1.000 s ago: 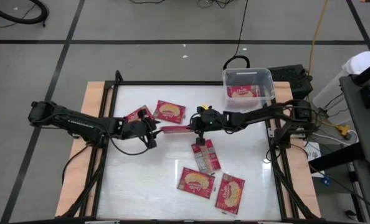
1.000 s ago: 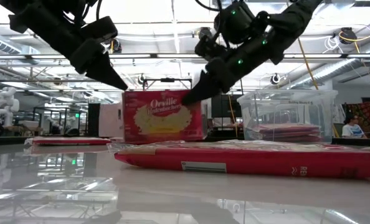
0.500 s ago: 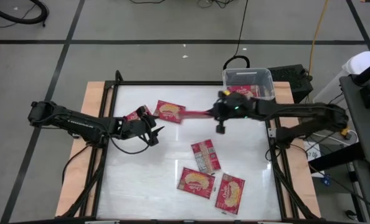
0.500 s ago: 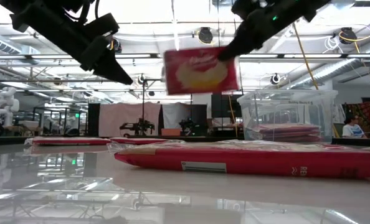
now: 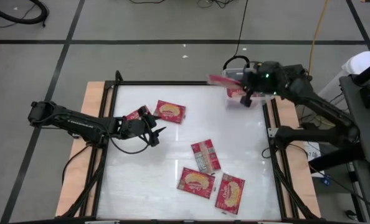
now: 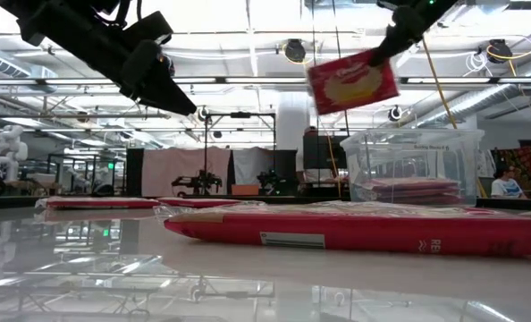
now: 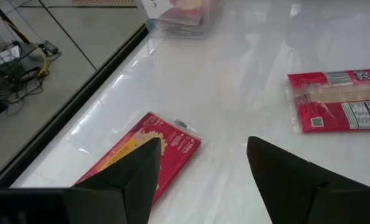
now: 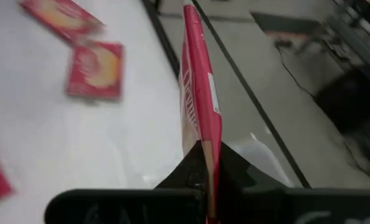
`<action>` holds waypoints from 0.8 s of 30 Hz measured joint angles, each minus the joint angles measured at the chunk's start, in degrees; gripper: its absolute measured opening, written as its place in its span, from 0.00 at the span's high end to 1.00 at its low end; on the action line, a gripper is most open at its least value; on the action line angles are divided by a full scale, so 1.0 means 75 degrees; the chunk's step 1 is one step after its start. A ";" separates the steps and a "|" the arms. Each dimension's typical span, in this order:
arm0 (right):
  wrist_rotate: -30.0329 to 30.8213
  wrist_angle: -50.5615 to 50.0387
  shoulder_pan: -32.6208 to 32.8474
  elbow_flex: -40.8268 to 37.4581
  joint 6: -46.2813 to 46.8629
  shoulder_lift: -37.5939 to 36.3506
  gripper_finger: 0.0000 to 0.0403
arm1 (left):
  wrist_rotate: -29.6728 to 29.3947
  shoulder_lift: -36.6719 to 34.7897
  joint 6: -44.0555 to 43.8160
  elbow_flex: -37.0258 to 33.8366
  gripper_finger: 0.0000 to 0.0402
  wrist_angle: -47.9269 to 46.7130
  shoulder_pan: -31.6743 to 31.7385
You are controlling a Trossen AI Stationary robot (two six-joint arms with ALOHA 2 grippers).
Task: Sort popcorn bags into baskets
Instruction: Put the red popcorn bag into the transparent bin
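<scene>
My right gripper (image 5: 242, 85) is raised at the table's far right corner, by the clear basket (image 5: 263, 93), and is shut on a red popcorn bag (image 6: 353, 82). The bag stands edge-on in the right wrist view (image 8: 197, 87). My left gripper (image 5: 157, 132) hovers open over the table's left middle, touching nothing. Just beyond it two bags (image 5: 169, 111) (image 5: 137, 115) lie flat; one of them (image 7: 141, 155) shows between its fingers. Three more bags (image 5: 205, 155) (image 5: 196, 182) (image 5: 230, 191) lie flat toward the near edge. At least one bag (image 6: 413, 190) lies in the basket. My right gripper pinches the bag between its two fingers at one end (image 8: 203, 140), near a corner (image 6: 383, 63). The bag sticks out ahead of the fingers on edge, its popcorn picture facing the low camera. It is tilted and lifted clear of the table and basket.
A black box (image 5: 297, 78) stands to the right of the basket, off the table's far right corner. A dark frame rail (image 5: 172, 83) runs round the white tabletop. Bare table lies between the left gripper and the basket.
My right gripper has risen from the table's middle and swung toward the far right corner, carrying the bag up from between the two grippers to beside the basket. The bag has gone from upright near the table to high and tilted. My left gripper stays put, with nothing in it.
</scene>
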 joint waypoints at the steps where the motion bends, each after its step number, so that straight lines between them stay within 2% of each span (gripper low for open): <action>1: -0.0002 -0.0225 -0.0217 0.0114 -0.0092 0.0019 1.00 | 0.0003 0.0000 -0.0037 0.0000 0.39 -0.0002 0.0000; 7: -0.0062 -0.0891 -0.1481 0.0309 -0.0387 0.0043 1.00 | 0.0009 0.0003 -0.0098 0.0000 0.39 -0.0007 0.0000; 12: -0.0640 -0.1362 -0.2345 0.0309 -0.0504 0.0222 1.00 | 0.0012 0.0006 -0.0103 0.0000 0.39 -0.0044 -0.0009; 24: -0.1403 -0.1768 -0.3052 0.0039 -0.0620 0.0850 1.00 | 0.0015 0.0006 0.0037 0.0000 0.39 -0.0069 -0.0009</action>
